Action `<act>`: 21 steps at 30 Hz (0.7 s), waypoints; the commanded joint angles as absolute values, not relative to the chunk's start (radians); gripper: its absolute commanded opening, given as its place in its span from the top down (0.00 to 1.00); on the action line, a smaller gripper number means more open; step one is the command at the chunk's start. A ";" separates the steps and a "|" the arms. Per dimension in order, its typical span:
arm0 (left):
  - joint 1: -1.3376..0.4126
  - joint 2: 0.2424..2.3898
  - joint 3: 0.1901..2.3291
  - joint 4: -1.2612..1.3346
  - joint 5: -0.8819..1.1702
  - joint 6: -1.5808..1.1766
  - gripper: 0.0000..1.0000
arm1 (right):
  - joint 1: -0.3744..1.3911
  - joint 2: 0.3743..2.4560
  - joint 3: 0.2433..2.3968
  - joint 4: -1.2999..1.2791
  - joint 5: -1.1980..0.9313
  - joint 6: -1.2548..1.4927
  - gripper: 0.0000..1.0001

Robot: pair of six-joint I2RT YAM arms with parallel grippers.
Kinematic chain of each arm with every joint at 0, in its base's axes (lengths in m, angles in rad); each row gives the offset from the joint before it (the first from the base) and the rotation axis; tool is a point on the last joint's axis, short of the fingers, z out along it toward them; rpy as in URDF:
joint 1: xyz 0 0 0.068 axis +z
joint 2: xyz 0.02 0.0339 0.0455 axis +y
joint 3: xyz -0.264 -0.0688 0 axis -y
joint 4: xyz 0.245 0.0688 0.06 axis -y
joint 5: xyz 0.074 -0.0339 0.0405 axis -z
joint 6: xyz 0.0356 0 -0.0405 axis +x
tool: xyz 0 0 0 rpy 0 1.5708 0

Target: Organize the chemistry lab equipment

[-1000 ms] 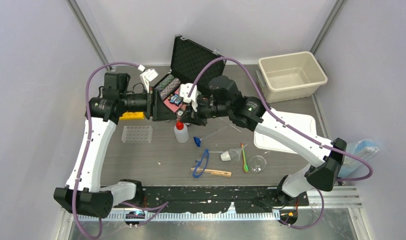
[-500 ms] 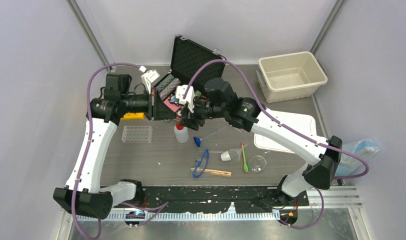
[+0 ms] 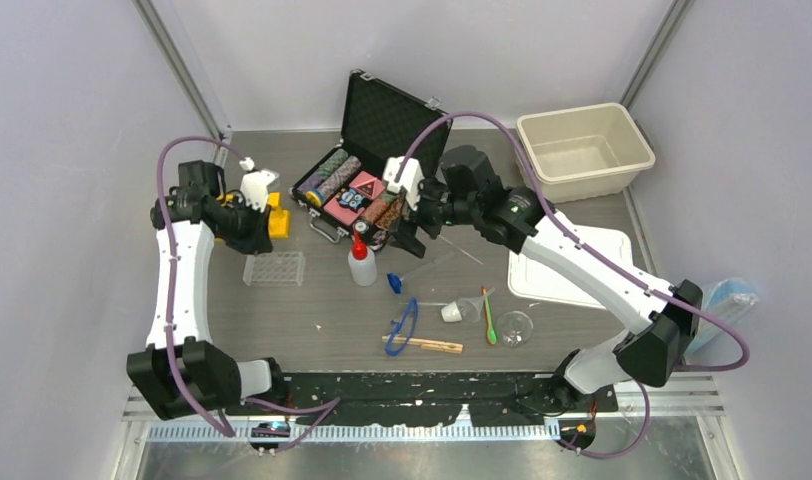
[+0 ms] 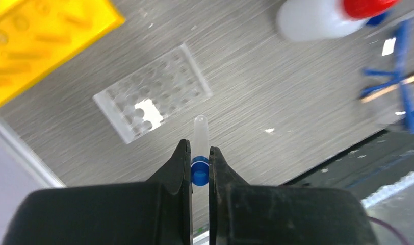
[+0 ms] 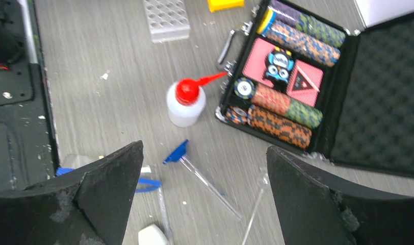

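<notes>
From the top camera, the left pincer hung just beside the yellow tube rack. The clear tube rack lay a little nearer the arm bases than its tips. The right pincer hovered over the near edge of the black case, with the red-capped white squeeze bottle just off its tips. Trouble there, I judged: a low sweep from that arm could tip the bottle or snag the case rim.

In the left wrist view, the pincer was clenched on a blue-capped tube. It pinched the tube at the cap, so the clear body stuck out past the tips. The clear rack sat ahead of the tips and off to one side, with the yellow rack beyond it. A hold that short looked likely to let the tube swivel. If it tilted, it could miss a hole, knock the rack top and skid the light rack, or drop and roll away.

In the right wrist view, the jaws were released and spread wide, with nothing between them. The bottle stood ahead of the tips and the case lay beyond it. A blue-tipped stick lay on the bench close under the gap. Coming down this wide, one finger could clip the bottle while the other reached for that stick.
</notes>
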State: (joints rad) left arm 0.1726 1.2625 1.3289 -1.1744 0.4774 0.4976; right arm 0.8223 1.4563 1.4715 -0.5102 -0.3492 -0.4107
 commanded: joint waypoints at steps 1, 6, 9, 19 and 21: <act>0.231 1.286 1.253 -1.065 0.320 0.751 1.00 | 0.780 1.400 1.446 -0.529 -0.361 -0.448 0.05; 0.277 1.367 1.194 -0.962 0.325 0.854 1.00 | 0.746 1.388 1.414 -0.531 -0.347 -0.457 0.05; 0.303 1.423 1.210 -0.946 0.366 0.893 1.00 | 0.741 1.377 1.391 -0.531 -0.344 -0.464 0.05; 0.308 1.516 1.217 -0.957 0.374 0.922 0.99 | 0.735 1.359 1.359 -0.530 -0.335 -0.473 0.05; 0.310 1.518 1.207 -0.950 0.374 0.916 0.99 | 0.734 1.362 1.359 -0.531 -0.339 -0.471 0.05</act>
State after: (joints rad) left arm 0.3031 1.5215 1.1961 -0.9764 0.3489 0.8967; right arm 0.7376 1.4010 1.3571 -0.5545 -0.3408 -0.4618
